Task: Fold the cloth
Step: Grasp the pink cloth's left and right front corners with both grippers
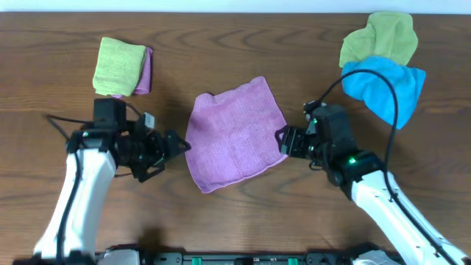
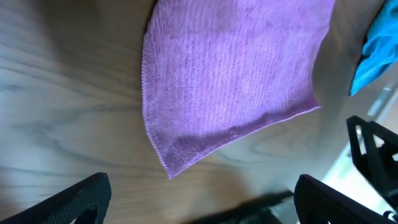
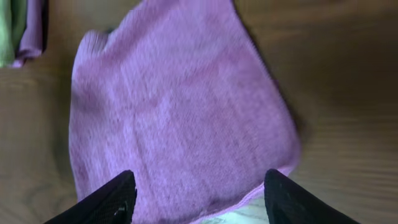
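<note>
The cloth [image 1: 234,138] was laid flat mid-table, a bit skewed. The left gripper [image 1: 175,143] was moving just off its left edge, jaws wide apart. The right gripper [image 1: 283,140] was set at the right edge, jaws partly apart, nothing pinched. If that fuzzy edge got shoved instead of caught, it'd likely be bunched up — crooked fold.

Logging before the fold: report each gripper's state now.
Left gripper: open, empty, just short of the cloth.
Right gripper: open, fingers apart over the cloth's edge, not closed on it.
</note>
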